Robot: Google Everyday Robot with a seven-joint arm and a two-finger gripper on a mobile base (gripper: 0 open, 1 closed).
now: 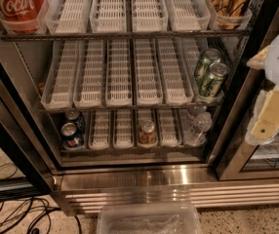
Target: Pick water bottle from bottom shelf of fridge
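The water bottle (pixel 198 127) is a small clear bottle with a white cap. It stands in the rightmost lane of the bottom shelf (pixel 129 151) of the open fridge (pixel 29 130). A second clear bottle (pixel 194 112) stands right behind it. My gripper (pixel 272 115), white and cream, hangs at the right edge of the view in front of the right door frame. It is outside the fridge, to the right of the bottle and a little above it, and holds nothing that I can see.
The bottom shelf also holds blue cans (pixel 71 133) at the left and an orange can (pixel 147 131) in the middle. Green cans (pixel 210 75) stand on the shelf above the bottle. A clear plastic bin (pixel 149 219) and cables (pixel 12 213) lie on the floor.
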